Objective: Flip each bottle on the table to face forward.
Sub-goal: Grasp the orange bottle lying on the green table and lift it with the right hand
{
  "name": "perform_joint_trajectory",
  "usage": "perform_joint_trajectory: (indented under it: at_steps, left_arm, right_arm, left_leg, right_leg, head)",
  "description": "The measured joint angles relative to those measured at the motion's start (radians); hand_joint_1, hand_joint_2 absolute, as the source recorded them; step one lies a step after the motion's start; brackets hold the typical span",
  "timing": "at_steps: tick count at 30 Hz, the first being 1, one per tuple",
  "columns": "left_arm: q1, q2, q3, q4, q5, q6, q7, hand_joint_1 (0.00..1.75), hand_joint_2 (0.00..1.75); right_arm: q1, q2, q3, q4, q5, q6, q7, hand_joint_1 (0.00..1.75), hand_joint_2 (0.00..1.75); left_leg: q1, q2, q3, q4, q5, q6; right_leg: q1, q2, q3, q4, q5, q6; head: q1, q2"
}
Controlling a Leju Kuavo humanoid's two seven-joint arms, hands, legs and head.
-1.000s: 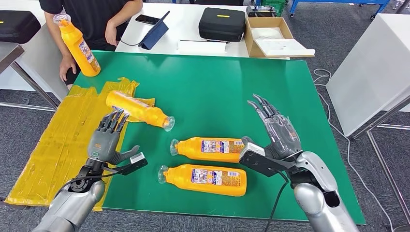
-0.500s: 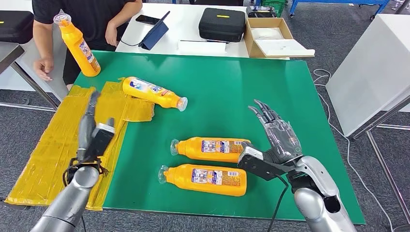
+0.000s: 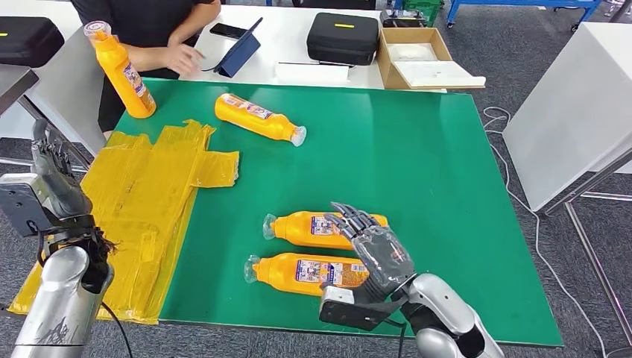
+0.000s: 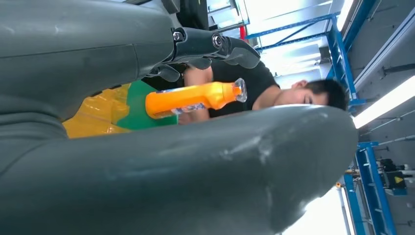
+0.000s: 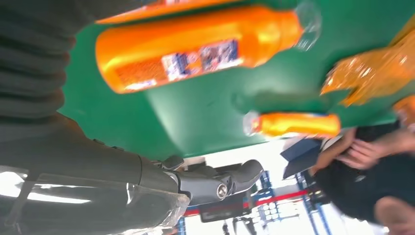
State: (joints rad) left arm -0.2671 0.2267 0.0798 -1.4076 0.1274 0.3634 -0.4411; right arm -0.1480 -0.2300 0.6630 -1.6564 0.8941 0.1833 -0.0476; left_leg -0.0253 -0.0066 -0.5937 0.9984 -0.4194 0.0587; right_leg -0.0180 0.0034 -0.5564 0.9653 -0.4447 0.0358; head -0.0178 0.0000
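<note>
At lower centre, the right hand (image 3: 376,250) hovers empty, fingers spread, over two lying bottles (image 3: 317,274), (image 3: 322,228) on the green table (image 3: 447,186). At far left the left hand (image 3: 54,183) is raised, empty, fingers loosely extended. Further up lie a third bottle (image 3: 259,118) and an upright bottle (image 3: 121,69).

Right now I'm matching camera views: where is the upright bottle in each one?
Head view: upright bottle at the green table's far left corner.
Left wrist view: mid-picture, turned sideways, before the person.
Right wrist view: probably the orange sliver cut off beside the person.
Shared landmark: the person.
</note>
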Motion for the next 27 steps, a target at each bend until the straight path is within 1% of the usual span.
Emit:
perform_joint_trajectory:
  at_steps: [4,12,19,24,27]
  left_arm:
    - [0.001,0.005,0.007,-0.003,0.006,0.002,-0.002,0.00,0.00]
    - [0.010,0.019,0.020,-0.006,0.027,0.018,-0.005,0.00,0.00]
    - [0.068,0.036,0.053,-0.041,0.053,0.031,-0.008,0.00,0.00]
    - [0.108,0.038,0.077,-0.079,0.059,0.045,0.000,0.00,0.00]
    - [0.123,0.039,0.086,-0.094,0.060,0.049,0.005,0.00,0.00]
  right_arm:
    - [0.000,-0.004,0.049,-0.002,0.006,0.005,0.005,0.00,1.75]
    - [-0.004,-0.012,0.105,-0.002,0.031,0.020,0.023,0.00,1.75]
    - [-0.030,-0.011,0.146,0.031,0.075,0.031,0.066,0.00,1.75]
    - [-0.060,0.006,0.162,0.089,0.108,0.033,0.119,0.00,1.75]
    - [-0.071,0.014,0.168,0.113,0.115,0.033,0.133,0.00,1.75]
  left_leg:
    - [0.000,0.000,0.000,0.000,0.001,0.000]
    - [-0.001,0.000,0.000,0.000,0.001,0.000]
    - [0.000,0.000,0.000,0.000,0.001,0.000]
    - [0.000,0.000,0.000,0.000,0.001,0.000]
    - [0.000,-0.001,0.000,0.000,0.001,0.000]
  right_leg:
    - [0.000,0.000,0.000,0.000,0.000,0.000]
    - [0.000,0.000,0.001,0.000,0.001,0.000]
    - [0.000,0.000,0.000,0.000,0.000,0.000]
    - [0.000,0.000,0.000,0.000,0.000,0.000]
    - [0.000,0.000,0.000,0.000,0.000,0.000]
  head:
    - [0.000,0.000]
    - [0.000,0.000]
    - [0.000,0.000]
    - [0.000,0.000]
    - [0.000,0.000]
